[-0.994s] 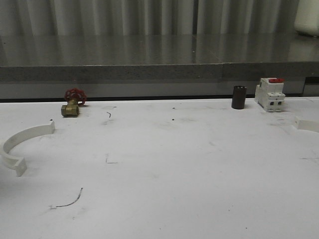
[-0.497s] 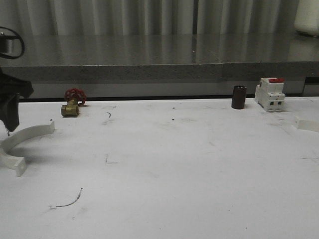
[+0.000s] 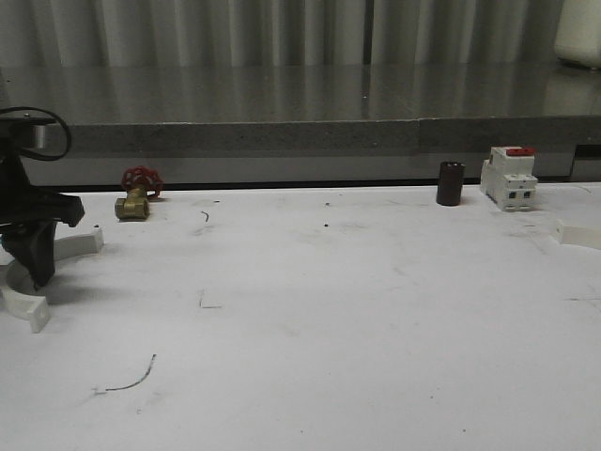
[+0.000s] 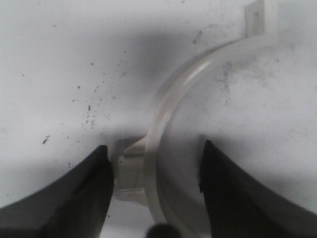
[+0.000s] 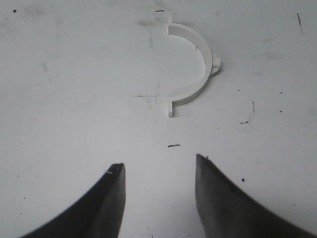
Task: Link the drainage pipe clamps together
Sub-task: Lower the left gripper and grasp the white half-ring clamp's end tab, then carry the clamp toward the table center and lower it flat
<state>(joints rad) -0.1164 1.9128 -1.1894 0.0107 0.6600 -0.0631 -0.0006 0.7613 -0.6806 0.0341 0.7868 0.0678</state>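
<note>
Left gripper (image 3: 38,272) stands at the left edge of the front view, fingers (image 4: 74,198) apart, straddling the band of the left clamp half (image 4: 163,129). Right gripper (image 5: 158,198) is spread and empty; the second clamp half (image 5: 195,69) lies in the upper centre of its view. Judged light, rigid, slick plastic; grip across mid-band, not the tabs.

Front camera sits low, facing forward across the white table (image 3: 357,319) toward the back ledge. Left wrist camera looks straight down, very close on the left clamp half (image 4: 168,114) (also seen front, (image 3: 80,246)). Right wrist camera looks down from farther off.
</note>
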